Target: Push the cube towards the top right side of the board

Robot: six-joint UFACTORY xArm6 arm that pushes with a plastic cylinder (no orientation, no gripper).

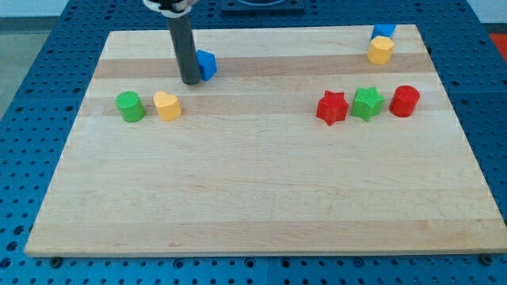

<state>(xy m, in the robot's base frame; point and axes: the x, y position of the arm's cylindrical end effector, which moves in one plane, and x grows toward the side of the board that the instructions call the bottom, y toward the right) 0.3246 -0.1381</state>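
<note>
blue pegboard surrounds the pale wooden worktop (261, 198), whose near half carries nothing. farther back sit a green cylinder (130, 106) and a yellow block (167, 104) at the view's left, and a red star (332, 107), green star (367, 103) and red cylinder (405, 100) at the right. beyond those, my tip (191, 81) is touching the left side of the blue cube (207, 64). i judge the push is just starting; next i must drive rightward and slightly up, toward the far blue block (383, 31) and yellow hexagonal block (380, 50). no claw exists here, so nothing is grasped.
</note>
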